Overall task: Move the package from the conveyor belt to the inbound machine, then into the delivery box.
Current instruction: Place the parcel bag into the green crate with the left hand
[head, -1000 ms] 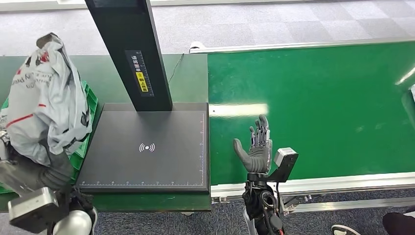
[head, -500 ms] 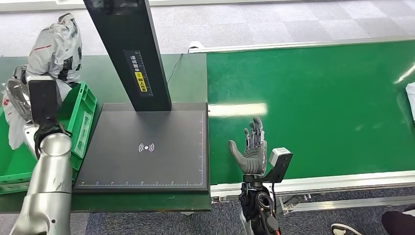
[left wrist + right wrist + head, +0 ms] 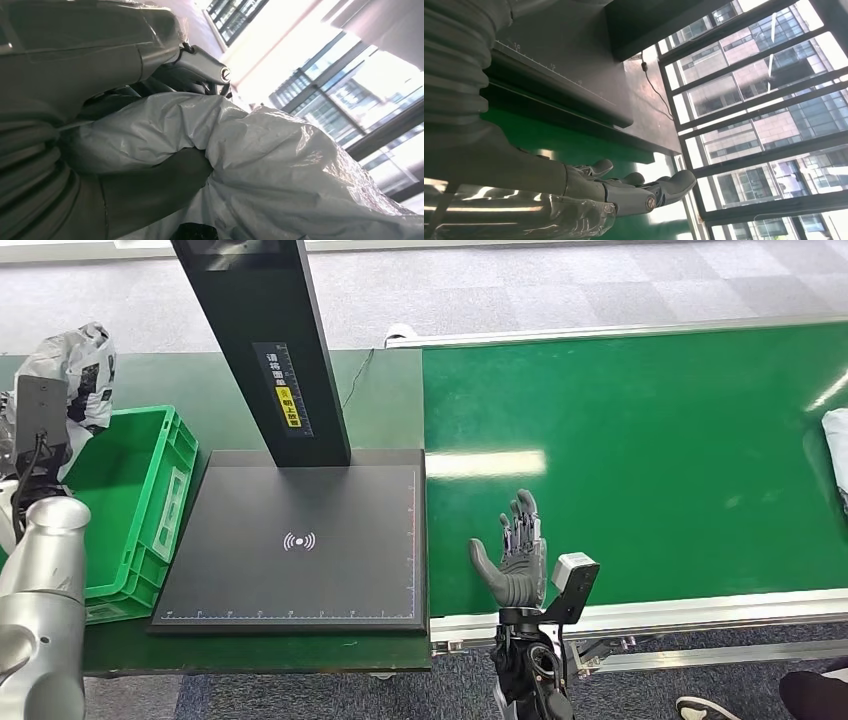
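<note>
The grey plastic package (image 3: 78,365) hangs high at the far left, above the back left corner of the green delivery box (image 3: 150,475). My left hand (image 3: 150,192) grips its crumpled film (image 3: 300,175); in the head view the wrist's black camera block covers the hand. The inbound machine (image 3: 300,580), a black scan plate with a tall black post (image 3: 255,330), stands bare in the middle. My right hand (image 3: 513,558) is upright and open over the near edge of the green conveyor belt (image 3: 650,440), holding nothing.
A second pale package (image 3: 836,440) lies on the belt at the right edge. The belt's metal rail (image 3: 700,610) runs along the near side. A person's shoes (image 3: 705,708) are on the carpet at bottom right.
My left arm has swung the package from over the box's near side up and away to its far left end. The right hand has sunk slightly, still open.
</note>
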Controlling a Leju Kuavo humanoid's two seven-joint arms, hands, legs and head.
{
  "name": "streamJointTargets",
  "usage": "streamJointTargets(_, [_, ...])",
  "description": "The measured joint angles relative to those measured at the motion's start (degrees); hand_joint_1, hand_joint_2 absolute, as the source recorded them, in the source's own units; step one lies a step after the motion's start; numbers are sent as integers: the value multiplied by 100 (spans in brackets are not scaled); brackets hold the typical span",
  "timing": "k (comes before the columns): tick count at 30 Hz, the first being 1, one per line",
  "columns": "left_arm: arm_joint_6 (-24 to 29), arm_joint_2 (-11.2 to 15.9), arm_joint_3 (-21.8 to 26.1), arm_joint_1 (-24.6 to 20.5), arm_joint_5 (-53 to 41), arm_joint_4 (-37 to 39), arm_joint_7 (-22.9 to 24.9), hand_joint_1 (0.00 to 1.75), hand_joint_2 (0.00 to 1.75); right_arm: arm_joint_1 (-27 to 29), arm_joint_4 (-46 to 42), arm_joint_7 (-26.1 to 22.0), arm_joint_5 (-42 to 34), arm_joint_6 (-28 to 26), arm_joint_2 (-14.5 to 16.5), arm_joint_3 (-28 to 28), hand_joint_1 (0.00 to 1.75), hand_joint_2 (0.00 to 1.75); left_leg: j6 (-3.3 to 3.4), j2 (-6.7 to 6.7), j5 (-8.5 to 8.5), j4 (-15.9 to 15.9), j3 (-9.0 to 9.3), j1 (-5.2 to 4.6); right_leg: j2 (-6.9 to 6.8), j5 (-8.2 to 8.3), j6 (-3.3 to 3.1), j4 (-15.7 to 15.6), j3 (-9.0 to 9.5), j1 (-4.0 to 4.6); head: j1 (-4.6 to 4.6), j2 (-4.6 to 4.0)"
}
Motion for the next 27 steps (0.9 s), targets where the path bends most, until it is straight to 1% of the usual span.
streamJointTargets(5, [-126, 139, 7, -44, -124, 256, 145, 168, 175, 32, 13, -23, 5, 16, -9, -3, 0, 175, 0, 0, 0, 0, 0, 0, 0, 0, 0, 0, -1, 0, 0, 1])
streamJointTargets(8, [-406, 164, 11, -73, -228, 364, 232, 153, 175, 48, 11, -31, 1, 18, -9, -6, 0, 175, 0, -1, 0, 0, -1, 0, -1, 0, 0, -1, -2, 0, 0, 0])
streamJointTargets(9, [-541, 160, 13, -83, -280, 399, 256, 144, 175, 54, 11, -32, -4, 18, -9, -8, 0, 175, 0, -2, 0, 0, -1, -1, -1, 0, 0, -2, -2, 0, 0, 0])
streamJointTargets(12, [-765, 113, 13, -105, -391, 489, 278, 32, 175, 79, 10, -29, -18, 28, -9, -9, 0, 175, 0, -1, 0, 0, -1, -1, 0, 0, 0, -2, -2, 0, 1, 1])
streamJointTargets(13, [-781, 88, 13, -112, -416, 513, 287, 0, 175, 89, 10, -27, -19, 36, -9, -9, 0, 175, 0, -1, 0, 0, -1, -1, 0, 0, 0, -2, -2, 0, 1, 1])
streamJointTargets(18, [-814, 0, 13, -133, -464, 591, 351, 0, 175, 107, 10, -16, -18, 60, -9, -5, 0, 175, 0, -2, 0, 0, -1, -1, 0, 0, 0, -1, -3, 0, -1, 1])
streamJointTargets(27, [-822, -38, 17, -148, -473, 617, 358, 0, 175, 107, 10, -10, -18, 69, -9, -5, 0, 175, 0, -1, 0, 0, -2, 0, 0, 0, 0, -1, -3, 0, -1, 0])
